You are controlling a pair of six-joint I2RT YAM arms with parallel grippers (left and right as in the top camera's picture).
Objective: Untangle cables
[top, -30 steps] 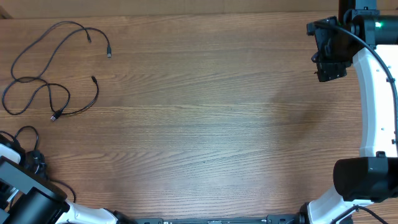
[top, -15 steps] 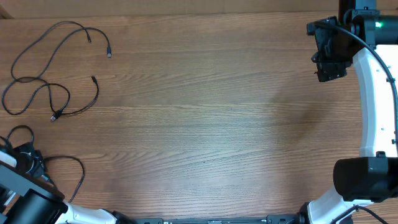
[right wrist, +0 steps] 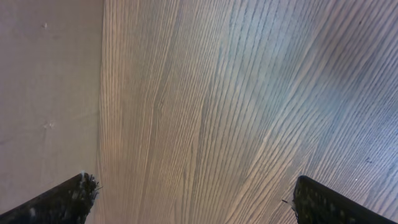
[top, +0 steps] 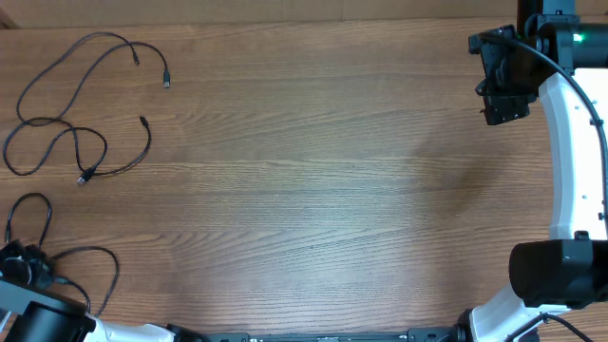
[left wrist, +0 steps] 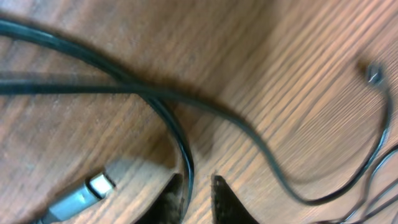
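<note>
Two loose black cables (top: pixel 90 142) lie as open strands at the table's far left, their plug ends apart. A third cable (top: pixel 100 253) loops along the near-left edge beside my left gripper (top: pixel 21 264). In the left wrist view this cable (left wrist: pixel 185 149) runs down between the fingertips of the left gripper (left wrist: pixel 198 185). It rests against one finger, and the jaws stand a little apart, wider than the cord. A grey plug (left wrist: pixel 87 190) lies just left of them. My right gripper (top: pixel 503 109) hangs wide open at the far right, and the right wrist view shows only bare wood under the right gripper (right wrist: pixel 193 193).
The wooden table (top: pixel 313 180) stretches between the two arms. A pale wall (right wrist: pixel 50 93) borders the table's far edge. The right arm's white link (top: pixel 570 161) stands along the right edge.
The left arm has drawn back toward the near-left corner. The cable beside it spread from a small coil into a longer loop, then slid left. The right arm has not moved.
</note>
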